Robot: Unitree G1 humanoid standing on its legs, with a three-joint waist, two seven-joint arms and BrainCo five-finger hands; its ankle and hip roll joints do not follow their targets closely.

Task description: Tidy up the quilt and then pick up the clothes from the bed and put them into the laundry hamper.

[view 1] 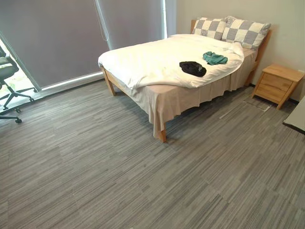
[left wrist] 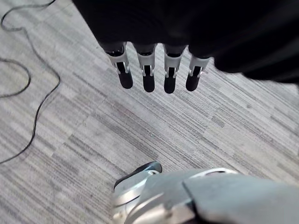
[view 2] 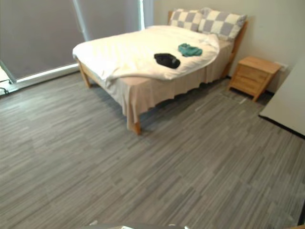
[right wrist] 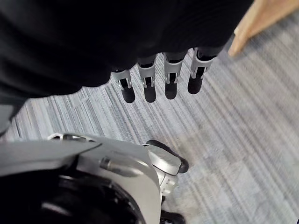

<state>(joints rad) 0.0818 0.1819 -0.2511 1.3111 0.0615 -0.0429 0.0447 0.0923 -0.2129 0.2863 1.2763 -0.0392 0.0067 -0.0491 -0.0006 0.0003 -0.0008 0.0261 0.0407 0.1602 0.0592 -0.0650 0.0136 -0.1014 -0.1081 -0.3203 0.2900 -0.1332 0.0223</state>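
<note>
A cream-white quilt (view 1: 162, 59) covers a bed (view 1: 159, 102) with a beige sheet and light wooden frame. On the quilt lie a black garment (view 1: 193, 68) and a teal-green garment (view 1: 214, 58). Two pillows (view 1: 231, 29) carry a grey-and-white check. The nightstand (view 1: 277, 84) is pale wood. Beneath the silver, dark-tipped left hand (left wrist: 156, 70), the floor (left wrist: 210, 135) is streaked grey.

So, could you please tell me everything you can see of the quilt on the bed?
The quilt is white, soft and thick-looking. It is spread over most of the bed but lies askew and rumpled, its near edge folded back off the beige sheet. A black garment and a green garment lie on it, apart. Its far end reaches the checked pillows.
</note>
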